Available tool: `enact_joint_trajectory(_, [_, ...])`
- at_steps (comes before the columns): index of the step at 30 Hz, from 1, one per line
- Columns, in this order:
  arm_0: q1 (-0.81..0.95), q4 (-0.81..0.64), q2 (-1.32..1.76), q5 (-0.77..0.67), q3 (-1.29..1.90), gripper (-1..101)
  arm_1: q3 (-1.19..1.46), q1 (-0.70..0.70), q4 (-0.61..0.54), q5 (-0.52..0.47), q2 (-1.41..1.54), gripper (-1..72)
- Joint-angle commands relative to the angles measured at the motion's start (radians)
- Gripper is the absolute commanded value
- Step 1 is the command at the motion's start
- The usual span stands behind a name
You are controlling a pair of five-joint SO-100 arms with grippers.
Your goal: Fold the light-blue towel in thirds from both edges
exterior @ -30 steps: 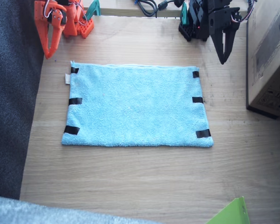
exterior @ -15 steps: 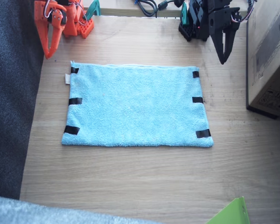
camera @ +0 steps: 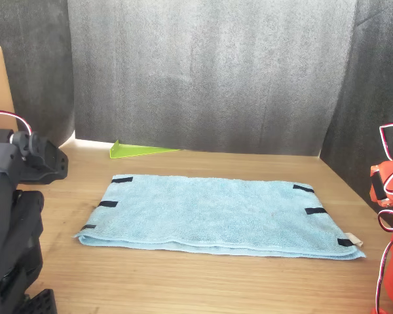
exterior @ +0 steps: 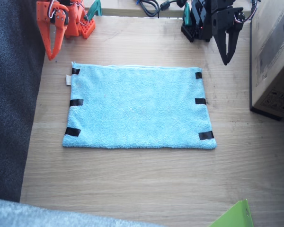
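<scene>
Flat towel in the middle of the wooden table (exterior: 132, 184), both arms parked behind it.

You have bare wood on every side of the rectangular light-blue fluffy towel (exterior: 137, 106); black tape strips (exterior: 72, 132) mark its short edges. The orange right gripper (exterior: 51, 49) and black left gripper (exterior: 226, 56) point down beyond its far corners, apart from it, fingers together.

Cardboard box (exterior: 273, 56) cut off at the fixed view's right edge, green sheet (exterior: 234, 216) clipped at its bottom edge, black left arm (camera: 13, 222) and orange right arm (camera: 390, 248) only partly in the front view, their grippers out of that frame.
</scene>
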Motion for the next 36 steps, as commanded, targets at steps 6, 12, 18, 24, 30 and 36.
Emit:
enact_joint_trajectory(6, [0.008,-0.005,0.006,0.014,0.000,0,0.006,-0.008,0.009,-0.003,0.003,0.0])
enact_joint_trajectory(12, [0.014,-0.005,0.006,0.015,-0.011,0,0.000,-0.009,0.014,-0.018,0.003,-0.1])
enact_joint_trajectory(18, [0.000,-0.008,-0.086,0.011,-0.092,0,-0.118,-0.046,-0.028,-0.040,-0.195,-0.1])
enact_joint_trajectory(24, [-0.002,-0.049,-0.396,0.020,-0.290,0,-0.529,-0.054,-0.021,-0.120,-0.801,-0.1])
enact_joint_trajectory(30, [-0.002,-0.054,-0.781,0.043,-0.545,0,-0.818,0.012,0.063,-0.146,-1.045,0.8])
enact_joint_trajectory(36, [-0.041,-0.044,-1.146,0.037,-0.778,0,-1.117,0.101,0.172,-0.040,-1.411,7.3])
